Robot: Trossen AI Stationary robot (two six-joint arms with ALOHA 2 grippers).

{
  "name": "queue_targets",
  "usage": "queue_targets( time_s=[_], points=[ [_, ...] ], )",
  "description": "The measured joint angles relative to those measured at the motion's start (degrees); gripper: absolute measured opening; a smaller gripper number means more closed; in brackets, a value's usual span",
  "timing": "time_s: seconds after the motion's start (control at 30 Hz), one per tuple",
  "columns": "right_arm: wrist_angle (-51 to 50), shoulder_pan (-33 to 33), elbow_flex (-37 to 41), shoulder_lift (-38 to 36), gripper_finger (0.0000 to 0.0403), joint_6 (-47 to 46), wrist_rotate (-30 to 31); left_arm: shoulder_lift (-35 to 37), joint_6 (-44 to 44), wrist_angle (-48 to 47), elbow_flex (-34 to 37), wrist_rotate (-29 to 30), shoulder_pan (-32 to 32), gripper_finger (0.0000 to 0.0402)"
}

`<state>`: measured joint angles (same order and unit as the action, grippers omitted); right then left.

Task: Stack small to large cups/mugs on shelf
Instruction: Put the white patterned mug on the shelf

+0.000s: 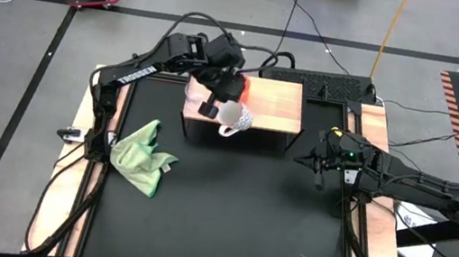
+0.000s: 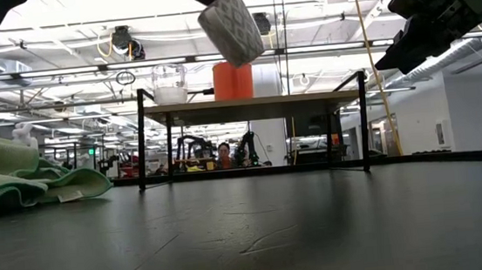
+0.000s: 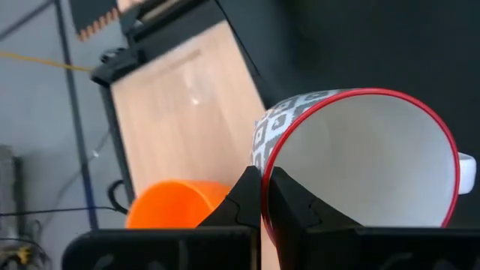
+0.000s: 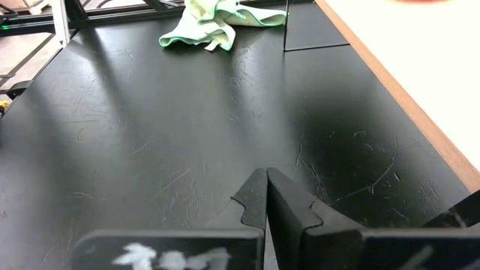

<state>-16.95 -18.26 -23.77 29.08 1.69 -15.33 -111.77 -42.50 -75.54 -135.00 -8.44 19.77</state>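
My left gripper (image 1: pixel 214 108) is shut on a white mug (image 2: pixel 230 27) with a grey diamond pattern and a red rim. It holds the mug in the air above the shelf's (image 1: pixel 271 104) near left part. On the shelf's wooden top (image 2: pixel 251 104) stand a small clear glass cup (image 2: pixel 169 83) and an orange mug (image 2: pixel 233 80). The orange mug also shows in the left wrist view (image 3: pixel 174 204), beside the white mug. My right gripper (image 4: pixel 266 178) is shut and empty, above the black table to the right of the shelf (image 1: pixel 305 163). My left gripper pinches the white mug's red rim (image 3: pixel 264 196), one finger inside the mouth and one outside on the patterned wall. The fingers come from above. The mug hangs tilted, lifted clear of the shelf, its handle (image 3: pixel 466 172) on the side away from the fingers.
A green cloth (image 1: pixel 143 157) lies crumpled on the table's left part and also shows in the right wrist view (image 4: pixel 217 19). Light wooden strips (image 1: pixel 373 132) run along the table's sides. A person (image 2: pixel 223 154) shows far off in the room behind the shelf.
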Motion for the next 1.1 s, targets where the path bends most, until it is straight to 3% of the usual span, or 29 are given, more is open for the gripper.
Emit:
queue_targets(
  time_s=[0.4, 1.1],
  points=[
    [0.0, 0.0, 0.0, 0.0, 0.0, 0.0, 0.0, -0.4, 2.5, -5.6, 1.7, -4.2, -5.0, 0.001],
    [0.0, 0.0, 0.0, 0.0, 0.0, 0.0, 0.0, -0.5, 3.3, 8.0, 21.7, -5.1, -12.5, 0.001]
  ],
)
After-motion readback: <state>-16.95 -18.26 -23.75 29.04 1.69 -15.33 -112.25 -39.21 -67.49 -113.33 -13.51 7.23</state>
